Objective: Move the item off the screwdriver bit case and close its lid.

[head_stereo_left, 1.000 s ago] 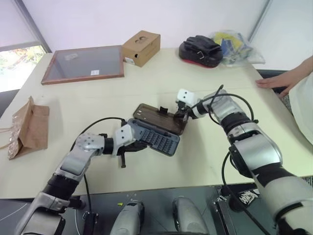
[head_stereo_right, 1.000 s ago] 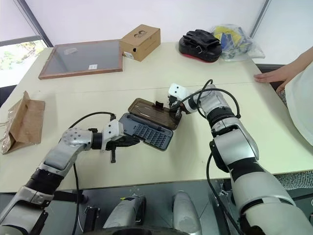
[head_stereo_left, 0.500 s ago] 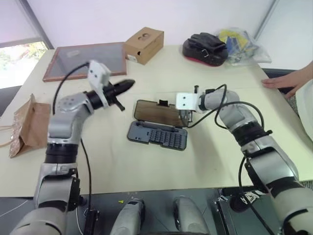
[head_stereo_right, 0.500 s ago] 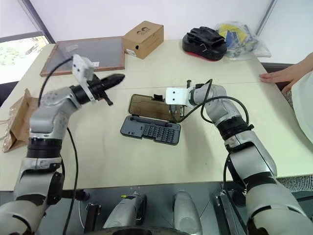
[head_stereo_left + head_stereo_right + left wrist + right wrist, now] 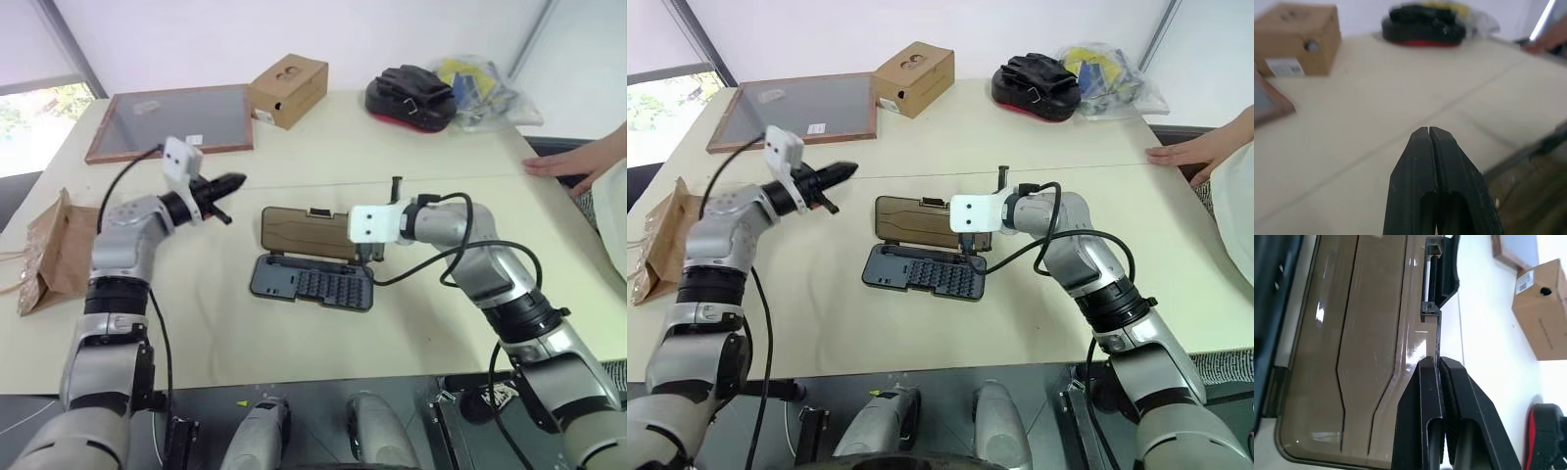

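Cream-coloured bench [image 5: 294, 323], contents as laid out:

- Flat dark grey plastic screwdriver bit case [image 5: 313, 284], near the middle of the bench, lying open; rows of small bits show in its near half.
- Hinged lid [image 5: 304, 232] of the case, smoky brown inside, raised off the bench at the far side of the bit tray, with a small black latch tab [image 5: 1436, 276] on its far edge.
- Small crumpled brown kraft paper bag [image 5: 57, 257], at the bench's left edge, well apart from the case, thin loop handles hanging over the edge.
- Left pincer [image 5: 228, 183], black two-finger, raised above the bench to the left of the lid, fingers pressed together with nothing between them; apart from both case and bag.
- Right pincer [image 5: 1439, 363], black two-finger, at the lid's right end; fingers closed together at the lid's rim beside the latch tab. Whether the rim is actually pinched cannot be told.
- Wood-framed glass panel [image 5: 168, 121], far left.
- Brown cardboard box with two holes [image 5: 286, 89], beside the panel.
- Black-and-red pouch [image 5: 409, 99], far right, with a clear plastic bag of coloured items [image 5: 478, 90] just beside it.
- A person's hand [image 5: 560, 164], resting at the bench's right edge.
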